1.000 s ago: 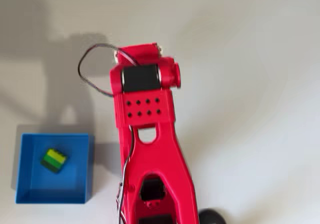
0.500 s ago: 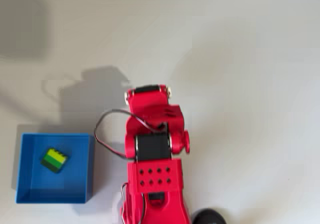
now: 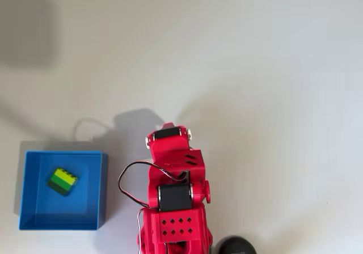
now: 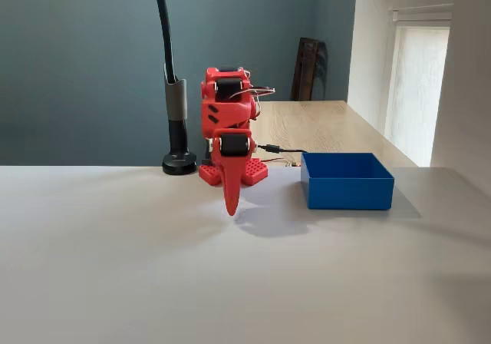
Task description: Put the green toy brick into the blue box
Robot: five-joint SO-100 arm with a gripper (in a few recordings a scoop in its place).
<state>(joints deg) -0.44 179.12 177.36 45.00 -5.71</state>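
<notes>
The green toy brick [image 3: 62, 181] lies inside the blue box [image 3: 101, 191], on the box floor toward its upper left part in the overhead view, turned at a slant to the walls, with the lime-green studded top showing and a darker green band along its lower edge; it touches none of the walls; the box sits on the pale table [image 3: 272, 95] near the lower left corner of the overhead view, just beside the red arm [image 3: 173, 208] but apart from it; in the fixed view the box [image 4: 347, 181] stands to the right of the arm, and its near wall hides the brick; the arm is folded back over its base, with a dark cable [image 3: 133, 180] looping out on the side toward the box; in the fixed view the gripper [image 4: 230, 206] hangs pointing down at a slant, its tip close above or on the table, I cannot tell which, well clear of the box; its fingers look pressed together into one red point with nothing between them; a black lamp stand [image 4: 178, 140] rises behind the arm, its round foot on the table.
</notes>
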